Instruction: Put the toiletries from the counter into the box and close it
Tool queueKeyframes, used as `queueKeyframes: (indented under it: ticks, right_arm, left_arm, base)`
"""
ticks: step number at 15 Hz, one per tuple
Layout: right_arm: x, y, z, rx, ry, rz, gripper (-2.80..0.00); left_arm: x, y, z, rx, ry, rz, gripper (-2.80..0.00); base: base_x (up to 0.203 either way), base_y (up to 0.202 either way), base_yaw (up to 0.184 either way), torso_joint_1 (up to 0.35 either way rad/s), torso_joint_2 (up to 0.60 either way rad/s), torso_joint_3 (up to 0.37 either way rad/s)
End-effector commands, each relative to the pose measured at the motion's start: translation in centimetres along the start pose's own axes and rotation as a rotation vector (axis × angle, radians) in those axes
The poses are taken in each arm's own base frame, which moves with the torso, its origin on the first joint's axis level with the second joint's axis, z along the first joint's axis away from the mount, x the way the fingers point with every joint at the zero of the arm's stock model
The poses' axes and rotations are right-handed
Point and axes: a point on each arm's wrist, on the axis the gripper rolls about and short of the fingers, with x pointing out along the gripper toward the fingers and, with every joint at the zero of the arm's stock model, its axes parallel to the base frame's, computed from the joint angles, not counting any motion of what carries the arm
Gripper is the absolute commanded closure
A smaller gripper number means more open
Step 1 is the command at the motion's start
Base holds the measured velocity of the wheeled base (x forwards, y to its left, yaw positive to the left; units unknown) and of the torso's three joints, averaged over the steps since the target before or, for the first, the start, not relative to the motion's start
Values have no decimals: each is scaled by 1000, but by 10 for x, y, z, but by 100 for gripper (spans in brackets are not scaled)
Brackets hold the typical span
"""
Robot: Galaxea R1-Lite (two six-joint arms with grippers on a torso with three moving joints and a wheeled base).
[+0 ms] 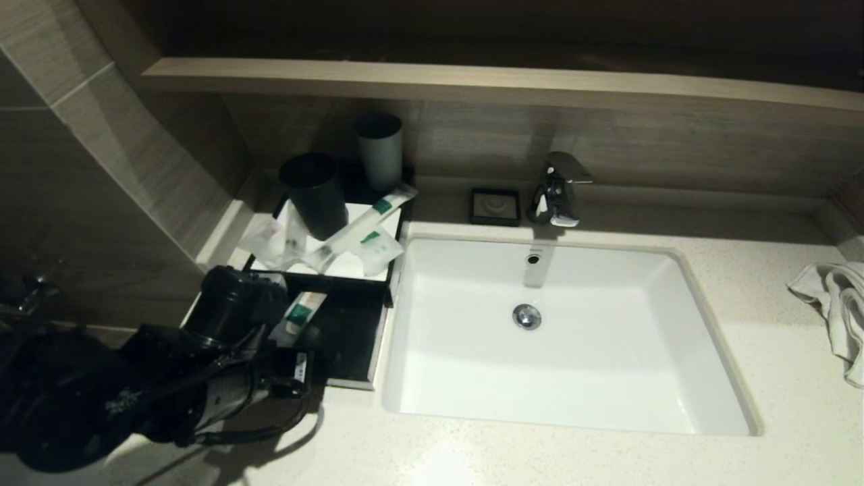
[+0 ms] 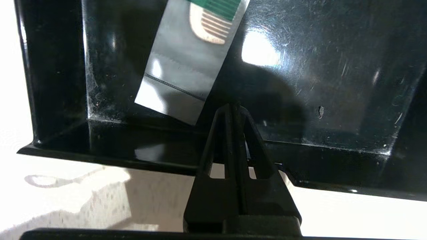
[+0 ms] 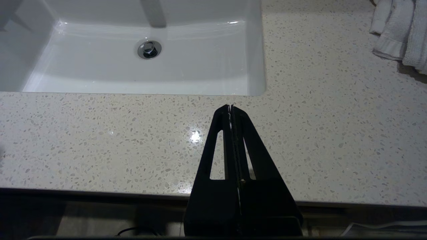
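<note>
Black and shiny, the box [image 1: 351, 337] sits on the speckled desk [image 1: 540, 452], just left of the white sink [image 1: 560, 337]. It is open, and its floor shows lots of small scratches in the left wrist view.

The left claw [image 2: 235, 108] has its two fingers pressed together. It holds nothing. Its tip hangs over the near edge of the box [image 2: 300, 100], pointing in. Whether it touches the box cannot be told.

One flat packet [image 2: 186, 66] already lies inside the box, close to the left claw tip. It is white with a green band [image 2: 222, 6], and a comb picture shows just below the band. The head view shows the same packet [image 1: 298, 316] beside the left arm. No words on it can be read.

More packets [image 1: 351, 243] lie in a pile on a white tray [image 1: 351, 266] behind the box. They are clear and white with green labels. The writing on them is too small to read. A dark cup [image 1: 315, 196] stands on that tray, and a grey cup [image 1: 379, 150] stands behind it.

The right claw [image 3: 231, 107] is also shut tight and holds nothing. It hangs above the bare desk [image 3: 133, 140] in front of the sink [image 3: 143, 63]. A white towel [image 1: 837, 310] lies far off on the right side.
</note>
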Motion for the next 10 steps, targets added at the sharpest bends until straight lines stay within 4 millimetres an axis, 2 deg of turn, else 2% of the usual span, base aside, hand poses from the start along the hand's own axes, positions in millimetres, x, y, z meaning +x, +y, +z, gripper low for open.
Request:
queueKeyframes:
  ticks: [1,7,10]
  right_arm:
    - [0,0,0,1,0,0,0]
    - [0,0,0,1,0,0,0]
    - [0,0,0,1,0,-1,0]
  left_arm:
    - [0,4,-14,12,45,5,0]
    - [-18,14,-30,15,48,-11,0]
    - [-22,15,-28,9,32,-16,0]
  base:
    - [0,0,0,0,0,0]
    - [0,0,0,0,0,0]
    - [0,0,0,0,0,0]
